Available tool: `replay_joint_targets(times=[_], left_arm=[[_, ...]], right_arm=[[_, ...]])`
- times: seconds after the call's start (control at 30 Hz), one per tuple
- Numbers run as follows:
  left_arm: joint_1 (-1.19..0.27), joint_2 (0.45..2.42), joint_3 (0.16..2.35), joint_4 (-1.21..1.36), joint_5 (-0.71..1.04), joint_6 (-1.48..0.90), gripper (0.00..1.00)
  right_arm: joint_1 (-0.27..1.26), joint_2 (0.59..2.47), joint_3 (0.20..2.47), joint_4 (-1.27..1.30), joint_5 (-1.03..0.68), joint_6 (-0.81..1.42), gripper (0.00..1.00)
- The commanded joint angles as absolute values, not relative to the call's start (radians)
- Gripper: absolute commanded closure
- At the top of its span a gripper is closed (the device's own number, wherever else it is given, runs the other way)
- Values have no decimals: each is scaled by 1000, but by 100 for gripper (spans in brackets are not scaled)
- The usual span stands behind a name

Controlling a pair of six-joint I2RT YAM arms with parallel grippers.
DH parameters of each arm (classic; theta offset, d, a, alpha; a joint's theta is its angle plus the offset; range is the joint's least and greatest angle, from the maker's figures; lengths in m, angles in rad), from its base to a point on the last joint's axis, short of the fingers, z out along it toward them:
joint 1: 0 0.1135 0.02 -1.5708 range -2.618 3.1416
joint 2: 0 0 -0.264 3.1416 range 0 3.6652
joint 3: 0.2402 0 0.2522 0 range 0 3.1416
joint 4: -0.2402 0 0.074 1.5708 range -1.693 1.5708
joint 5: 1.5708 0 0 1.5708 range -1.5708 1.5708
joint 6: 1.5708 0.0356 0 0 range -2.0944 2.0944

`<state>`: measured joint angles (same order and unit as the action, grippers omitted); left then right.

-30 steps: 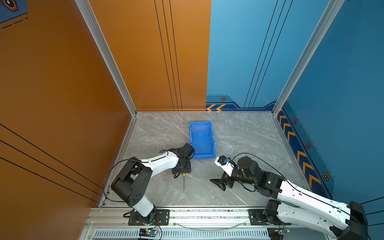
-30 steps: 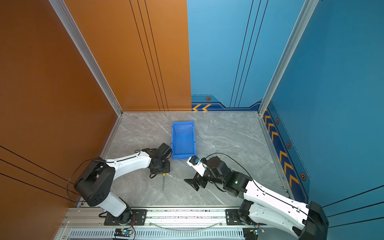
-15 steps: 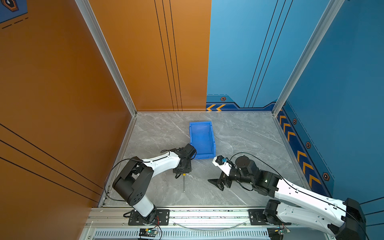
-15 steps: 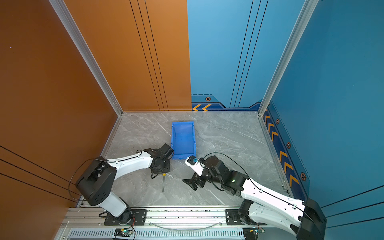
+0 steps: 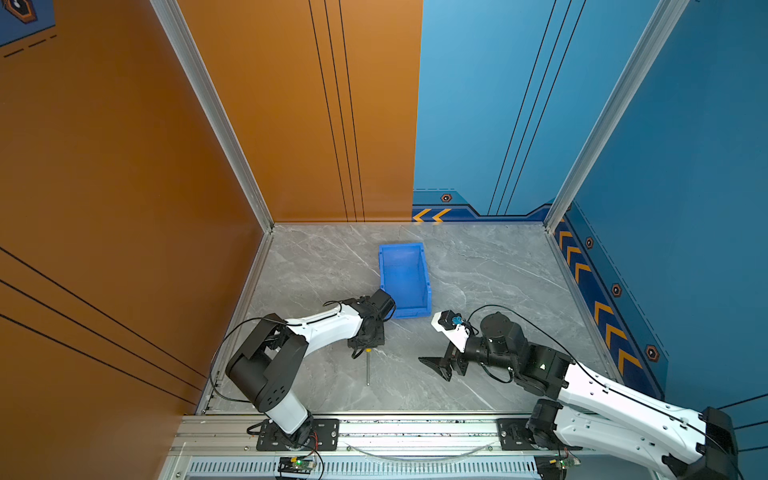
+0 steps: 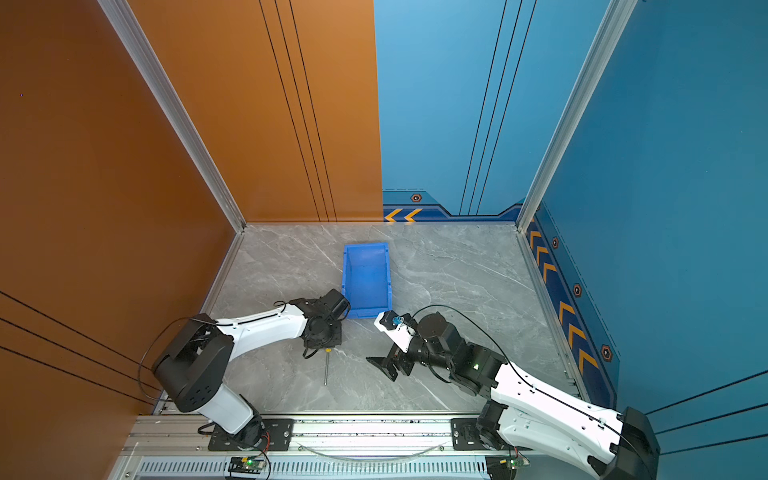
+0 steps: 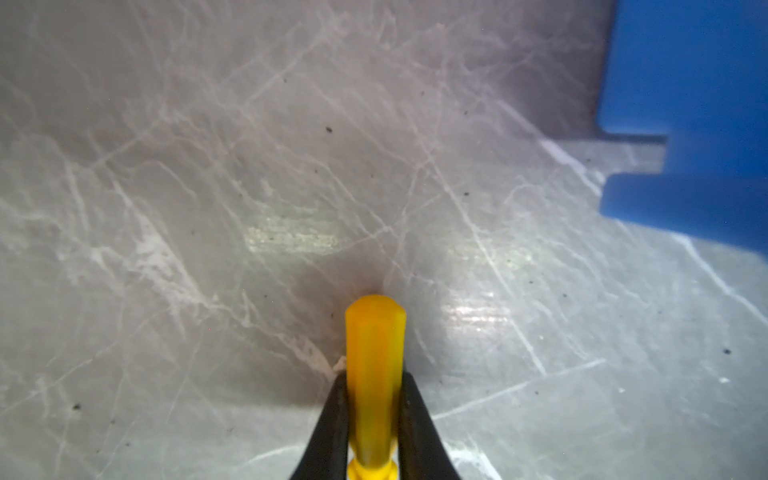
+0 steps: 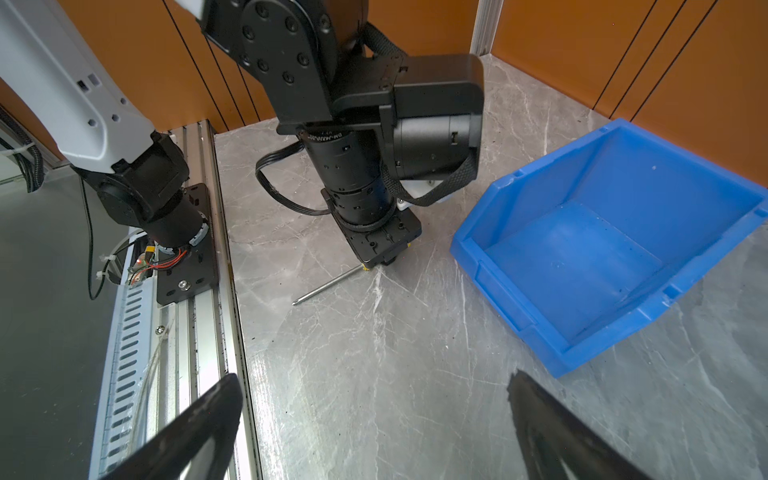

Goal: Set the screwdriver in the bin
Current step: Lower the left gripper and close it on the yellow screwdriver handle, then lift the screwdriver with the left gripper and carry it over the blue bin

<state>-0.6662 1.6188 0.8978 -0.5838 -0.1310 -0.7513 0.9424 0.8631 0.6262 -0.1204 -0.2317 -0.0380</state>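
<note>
The left hand (image 7: 373, 380) pinches the yellow-handled, silver-shafted screwdriver (image 5: 368, 369) on the grey marble table (image 5: 490, 274), near-left of the blue plastic bin (image 5: 409, 312); the right hand (image 8: 374, 380) is spread.

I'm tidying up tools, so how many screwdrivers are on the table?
1: the screwdriver lies on the table near the bin, yellow handle clamped by the left gripper. No others show.

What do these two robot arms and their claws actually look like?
The left arm and right arm share white shells, chunky black cylindrical joints and looping black cables. The left claw and right claw each have two slim, tapered black fingers.
</note>
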Motion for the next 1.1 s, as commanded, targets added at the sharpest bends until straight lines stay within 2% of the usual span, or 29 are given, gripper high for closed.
replay_joint_targets(times=[0.0,0.33,0.63,0.83,1.07], left_arm=[[-682,1622,896,-620,-148,-771,98],[-687,1538,962,-726,-204,-773,100],[-683,1480,1117,-841,-238,-758,100],[-666,1508,1250,-848,-205,-736,100],[-622,1641,1473,-846,-156,-674,100]], right_arm=[[934,835,611,-140,-211,-51,0],[922,813,613,-152,-204,-65,0],[891,778,618,-155,-223,-70,0],[856,782,632,-161,-233,-82,0],[816,840,683,-165,-188,-100,0]])
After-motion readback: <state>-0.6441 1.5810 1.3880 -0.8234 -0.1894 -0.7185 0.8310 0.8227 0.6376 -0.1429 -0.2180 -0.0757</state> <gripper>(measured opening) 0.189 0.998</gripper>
